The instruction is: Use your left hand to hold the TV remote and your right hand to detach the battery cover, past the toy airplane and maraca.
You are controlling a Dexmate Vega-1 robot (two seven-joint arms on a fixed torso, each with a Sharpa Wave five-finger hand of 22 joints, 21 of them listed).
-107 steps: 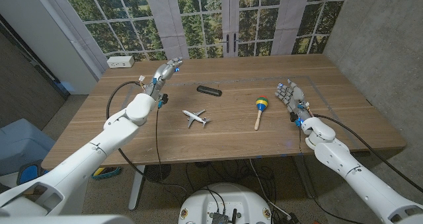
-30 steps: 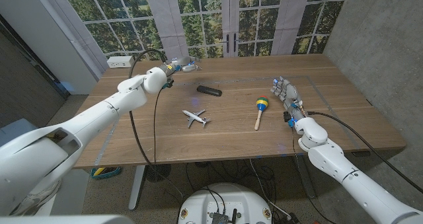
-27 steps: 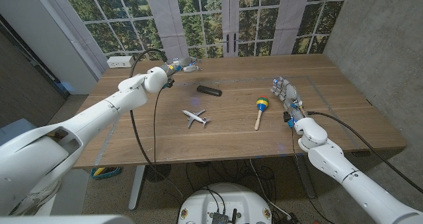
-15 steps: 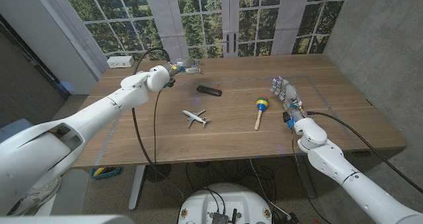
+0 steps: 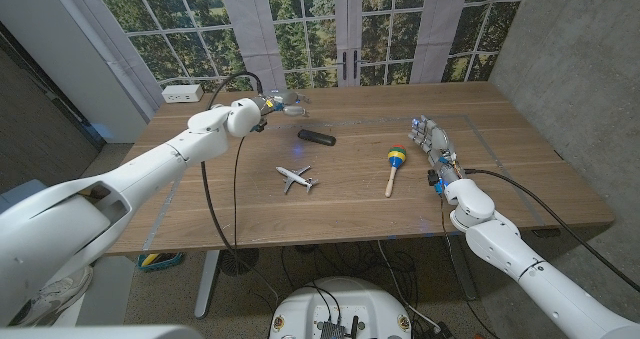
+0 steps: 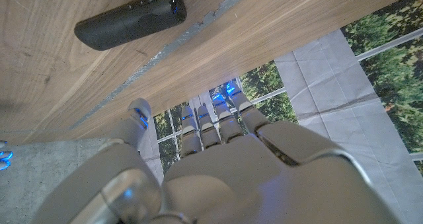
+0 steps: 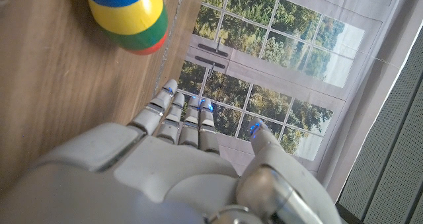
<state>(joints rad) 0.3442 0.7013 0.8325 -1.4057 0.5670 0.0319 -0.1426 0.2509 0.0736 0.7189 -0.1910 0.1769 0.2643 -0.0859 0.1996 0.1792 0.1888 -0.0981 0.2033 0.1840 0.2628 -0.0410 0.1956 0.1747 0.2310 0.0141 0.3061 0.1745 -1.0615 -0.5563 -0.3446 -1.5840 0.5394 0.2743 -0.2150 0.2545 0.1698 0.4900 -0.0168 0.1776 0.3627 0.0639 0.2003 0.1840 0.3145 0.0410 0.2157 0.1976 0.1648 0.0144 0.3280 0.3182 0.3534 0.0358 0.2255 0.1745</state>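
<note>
**Left hand reaches toward the remote; right hand waits by the maraca**

The wooden table (image 5: 500, 184) carries one TV remote (image 5: 317, 136), one toy airplane (image 5: 295, 178) and one maraca (image 5: 394, 165) (three loose things in all). The remote, dark and oblong, lies near the table's far middle; the airplane sits nearer the robot, and the maraca lies to its right.

The left hand (image 5: 283, 103) hangs above the table just left of the remote, fingers spread and holding nothing. The right hand (image 5: 432, 141) stands just right of the maraca, fingers extended and apart, also holding nothing.

Compared with 3.6 seconds ago, the left arm has stretched out and its hand has travelled rightward along the far edge, closing on the remote. The right hand has shifted only slightly. Remote, airplane and maraca lie where they lay.
</note>
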